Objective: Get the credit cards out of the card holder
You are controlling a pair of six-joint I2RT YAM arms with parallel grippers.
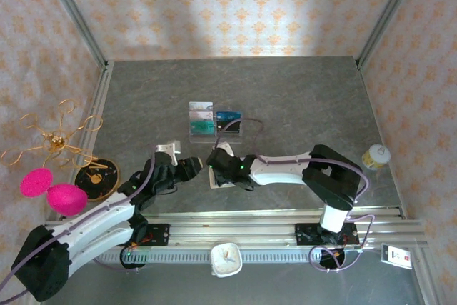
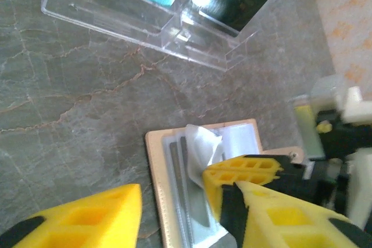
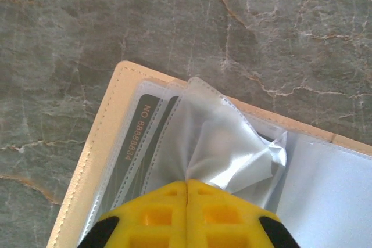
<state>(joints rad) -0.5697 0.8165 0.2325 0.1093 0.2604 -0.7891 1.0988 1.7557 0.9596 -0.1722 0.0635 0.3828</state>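
Holder (image 1: 214,181) is lying open and flat on the table (image 1: 307,98), pretty much dead center, at 6 o'clock from the clear tray (image 1: 239,128). Going across from the left: a gold wire ornament (image 1: 50,141) and two pink blobs (image 1: 53,194) sit way out at 9 o'clock, well apart from the action. Left gripper (image 1: 194,169) is at 9 o'clock of the holder with its jaws spread and nothing clamped between them. In its wrist view one finger (image 2: 87,219) hangs over bare table just beside the holder's beige edge, and the other is over the pockets. Up at 12 o'clock the tray has a few cards (image 1: 202,127) standing in it, teal and blue among them. Right gripper (image 1: 223,168) comes in from 3 o'clock and is pinched tight on a clear sleeve (image 3: 221,143) of the holder, which is bunched up toward the fingertips. Beside that sleeve, at its 9 o'clock, a grey card (image 3: 139,137) with a printed number sits tucked in its pocket. A small yellowish jar (image 1: 375,156) is far out at 3 o'clock.
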